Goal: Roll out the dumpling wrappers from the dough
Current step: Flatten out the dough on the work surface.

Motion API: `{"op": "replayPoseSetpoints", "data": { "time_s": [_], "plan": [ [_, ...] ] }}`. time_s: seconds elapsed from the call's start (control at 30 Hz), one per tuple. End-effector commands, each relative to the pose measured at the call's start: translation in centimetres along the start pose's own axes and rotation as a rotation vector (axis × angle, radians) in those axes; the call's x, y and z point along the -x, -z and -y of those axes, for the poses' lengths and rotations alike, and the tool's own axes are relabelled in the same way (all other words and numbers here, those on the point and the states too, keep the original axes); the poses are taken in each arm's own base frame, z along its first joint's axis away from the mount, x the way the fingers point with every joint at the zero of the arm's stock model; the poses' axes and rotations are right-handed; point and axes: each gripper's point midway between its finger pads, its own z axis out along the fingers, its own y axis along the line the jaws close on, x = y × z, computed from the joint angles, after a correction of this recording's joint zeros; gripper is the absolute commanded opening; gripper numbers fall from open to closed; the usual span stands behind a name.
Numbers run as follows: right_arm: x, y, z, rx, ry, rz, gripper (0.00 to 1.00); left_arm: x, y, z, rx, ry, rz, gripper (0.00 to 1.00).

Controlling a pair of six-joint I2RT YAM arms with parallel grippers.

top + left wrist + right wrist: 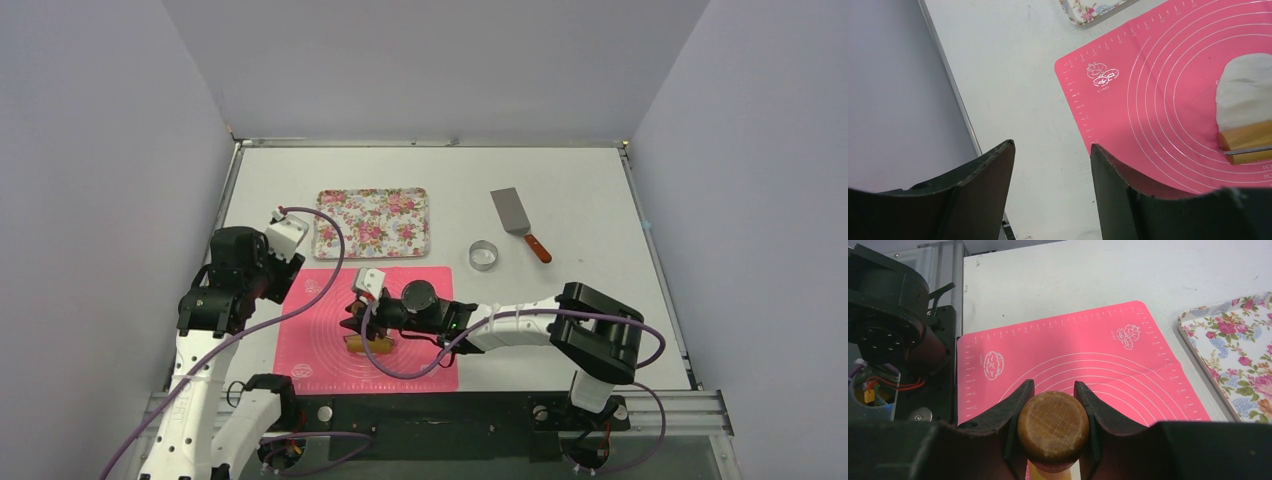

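Light's even and diffuse from overhead; I've got the white table (pixel 600 200) bright with no hot glare. Shadows stay soft, just a faint one beneath the right arm on the pink mat (pixel 320 350). Top view is crisp edge to edge. On the wrist feeds, the left pincer (pixel 1052 150) and right pincer (pixel 1053 383) read as near-black, slightly soft shapes. The rolling pin (pixel 1053 425) end is sharp enough to show grain.

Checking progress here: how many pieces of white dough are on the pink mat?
1. One flattened white dough piece lies on the pink mat, its edge under the wooden rolling pin held by the right gripper. More could be hidden beneath that arm.
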Motion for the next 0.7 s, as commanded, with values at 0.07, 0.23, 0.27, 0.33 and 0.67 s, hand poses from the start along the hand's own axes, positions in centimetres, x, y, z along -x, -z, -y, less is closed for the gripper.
{"op": "replayPoseSetpoints", "data": {
  "time_s": [0.07, 0.23, 0.27, 0.33, 0.67],
  "plan": [
    [-15.5, 5.5, -4.3, 0.141, -0.099, -0.552, 0.0, 1.9, 0.7, -1.0, 0.032, -0.004, 0.061, 0.55],
    [-14.9, 6.0, -5.3, 0.169, -0.129, -0.538, 0.0, 2.0, 0.7, -1.0, 0.026, -0.004, 0.064, 0.55],
    [-14.8, 6.0, -5.5, 0.173, -0.134, -0.536, 0.0, 2.0, 0.6, -1.0, 0.025, -0.004, 0.063, 0.55],
    [-14.8, 6.0, -5.6, 0.17, -0.144, -0.53, 0.0, 2.0, 0.7, -1.0, 0.026, -0.004, 0.064, 0.55],
    [-8.3, 4.8, 3.3, -0.137, -0.154, -0.324, 0.0, 1.9, 0.3, -0.9, 0.017, -0.007, 0.054, 0.55]
  ]
}}
